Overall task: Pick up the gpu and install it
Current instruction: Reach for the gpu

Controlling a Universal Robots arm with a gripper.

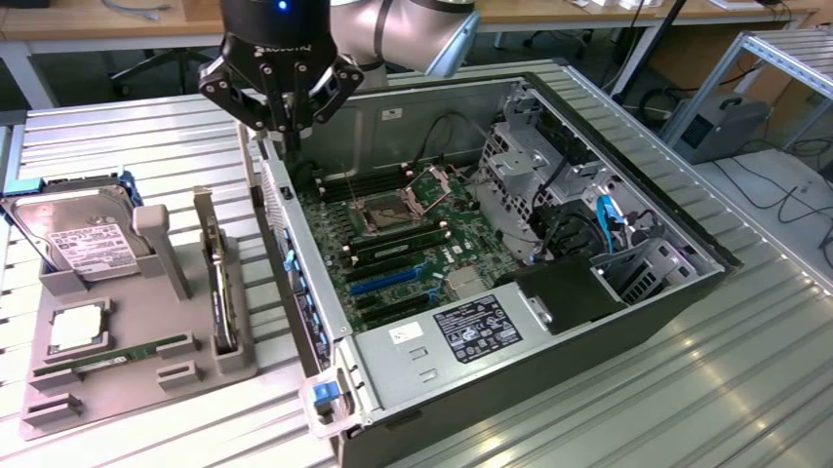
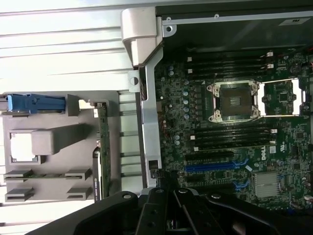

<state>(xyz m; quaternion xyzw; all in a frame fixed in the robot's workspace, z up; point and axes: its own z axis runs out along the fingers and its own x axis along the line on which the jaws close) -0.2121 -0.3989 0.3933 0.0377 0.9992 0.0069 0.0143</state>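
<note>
The black gripper [image 1: 288, 125], fingers closed on nothing, is hovering over the edge of the open black computer case [image 1: 612, 331], so the pick-up is seemingly not begun. The gpu [image 1: 221, 283], a flat green-and-black card, is standing on edge in the grey plastic holder [image 1: 143, 327] just beside the case, likely needing parted fingers straddling its top edge

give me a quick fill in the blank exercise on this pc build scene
1. The gpu stands on edge in the gray holder, outside the computer ____.
2. The tool has its jaws ____.
3. The hard drive bears a ____ label.
Missing words: case; shut; white.
</note>
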